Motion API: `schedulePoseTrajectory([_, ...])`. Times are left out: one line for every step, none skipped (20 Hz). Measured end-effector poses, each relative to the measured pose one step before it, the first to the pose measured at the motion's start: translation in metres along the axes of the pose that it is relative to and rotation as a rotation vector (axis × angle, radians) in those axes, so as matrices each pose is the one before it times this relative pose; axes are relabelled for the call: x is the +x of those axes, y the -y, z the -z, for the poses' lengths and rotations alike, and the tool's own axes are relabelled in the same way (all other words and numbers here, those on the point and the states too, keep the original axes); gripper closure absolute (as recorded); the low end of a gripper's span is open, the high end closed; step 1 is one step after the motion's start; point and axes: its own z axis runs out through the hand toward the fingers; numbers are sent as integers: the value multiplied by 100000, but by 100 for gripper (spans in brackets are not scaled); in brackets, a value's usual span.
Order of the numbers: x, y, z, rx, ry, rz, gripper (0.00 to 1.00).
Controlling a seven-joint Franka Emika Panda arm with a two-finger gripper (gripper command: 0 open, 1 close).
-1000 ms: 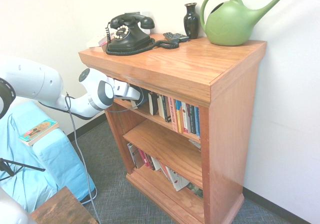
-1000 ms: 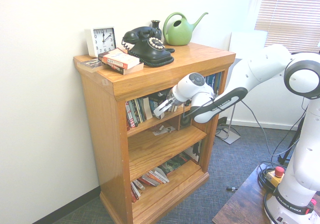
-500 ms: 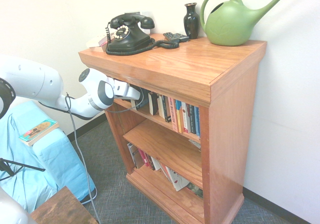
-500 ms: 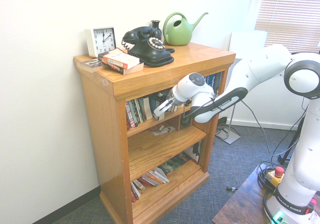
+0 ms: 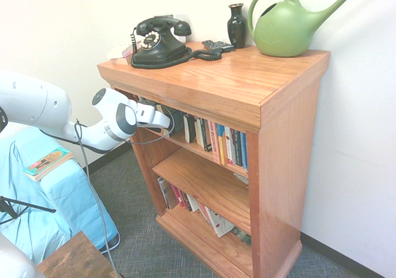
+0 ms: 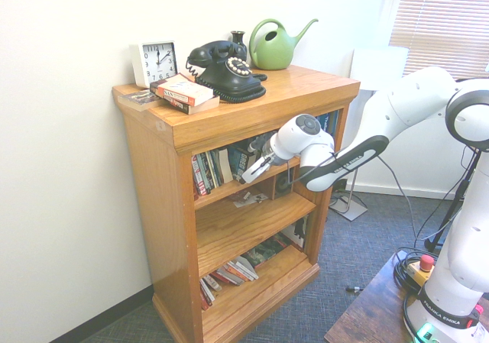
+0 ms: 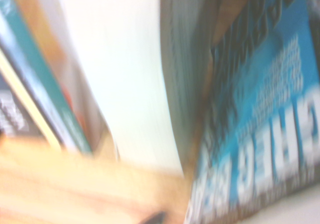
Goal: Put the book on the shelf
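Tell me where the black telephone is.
In the first exterior view, the black telephone sits on the bookcase's top slab, toward its left rear corner, left of the dark vase.

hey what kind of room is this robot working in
Probably an office or study corner. A wooden bookcase partly filled with books stands against a white wall on grey carpet, with a black rotary telephone, a green watering can and a white clock on top.
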Motion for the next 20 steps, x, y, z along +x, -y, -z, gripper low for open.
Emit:
schedulePoseTrajectory([-474, -181, 448, -436, 338, 67, 0])
schedulePoseTrajectory([-352, -28, 564, 224, -8, 270, 0])
schedulePoseTrajectory([-332, 37, 591, 40, -66, 308, 0])
schedulePoseTrajectory([-267, 69, 649, -35, -156, 201, 0])
schedulePoseTrajectory([-274, 11, 541, -147, -54, 133, 0])
schedulePoseTrajectory([-329, -11, 503, -103, 38, 209, 0])
schedulePoseTrajectory([-420, -88, 427, -299, 222, 184, 0])
schedulePoseTrajectory([-542, -126, 406, -292, 383, 283, 0])
schedulePoseTrajectory([-758, -202, 337, -676, 755, 415, 0])
schedulePoseTrajectory([-829, -355, 306, -1449, 1014, 340, 0])
schedulePoseTrajectory([-869, -530, 365, -1710, 1136, 2, 0])
schedulePoseTrajectory([-793, -655, 472, -1702, 1043, -179, 0])
schedulePoseTrajectory([-532, -683, 689, -1595, 532, -161, 0])
schedulePoseTrajectory([-336, -592, 943, -1084, 101, -142, 0])
schedulePoseTrajectory([-201, -558, 1108, -1250, 24, -45, 0])
schedulePoseTrajectory([-119, -577, 1239, -1697, -185, 134, 0])
schedulePoseTrajectory([-123, -462, 1317, -1360, -262, 44, 0])
schedulePoseTrajectory([-203, -441, 1326, -1709, -60, 87, 0])
schedulePoseTrajectory([-407, -450, 1267, -1841, 719, 187, 0])
schedulePoseTrajectory([-557, -372, 1266, -1497, 1649, 59, 0])
